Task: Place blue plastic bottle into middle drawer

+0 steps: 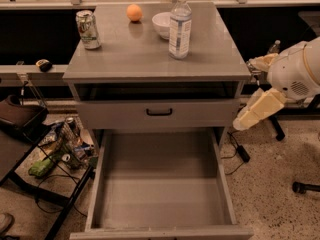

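Grey cabinet top (125,54), upper centre, bears the upright blue plastic bottle (180,26); the middle drawer (160,196) lies pulled out below. At right we see the gripper (247,118); it is open and empty.

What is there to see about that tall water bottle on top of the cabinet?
The blue plastic bottle is clear plastic with a white cap and a pale bluish-white label. It stands upright on the grey cabinet top, close beside a white bowl; whether they touch is unclear. Nothing grips it: the gripper hangs away at the cabinet's side.
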`<action>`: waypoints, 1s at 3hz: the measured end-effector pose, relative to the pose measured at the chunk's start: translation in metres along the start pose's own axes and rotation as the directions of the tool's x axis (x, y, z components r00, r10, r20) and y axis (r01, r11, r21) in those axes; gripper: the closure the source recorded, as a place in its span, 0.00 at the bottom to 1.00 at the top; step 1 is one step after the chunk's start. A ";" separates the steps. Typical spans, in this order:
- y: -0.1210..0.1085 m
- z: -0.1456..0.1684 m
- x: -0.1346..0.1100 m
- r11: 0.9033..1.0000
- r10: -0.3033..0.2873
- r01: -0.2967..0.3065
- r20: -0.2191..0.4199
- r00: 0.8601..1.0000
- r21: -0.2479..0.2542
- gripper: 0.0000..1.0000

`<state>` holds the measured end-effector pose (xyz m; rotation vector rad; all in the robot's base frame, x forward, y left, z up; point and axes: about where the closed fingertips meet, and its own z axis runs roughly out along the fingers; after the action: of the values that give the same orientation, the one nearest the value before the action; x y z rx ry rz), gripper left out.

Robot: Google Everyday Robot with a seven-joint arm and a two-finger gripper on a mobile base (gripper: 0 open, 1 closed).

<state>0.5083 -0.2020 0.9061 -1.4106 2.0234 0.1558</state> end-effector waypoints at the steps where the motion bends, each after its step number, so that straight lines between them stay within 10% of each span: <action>1: -0.060 0.027 -0.023 0.992 0.071 -0.092 0.214 0.974 0.091 0.00; 2: -0.116 0.042 -0.044 0.969 0.116 -0.189 0.389 0.914 0.156 0.00; 3: -0.116 0.042 -0.045 0.969 0.116 -0.190 0.390 0.914 0.156 0.00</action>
<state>0.6374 -0.1958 0.9297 -1.0117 1.7712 0.2733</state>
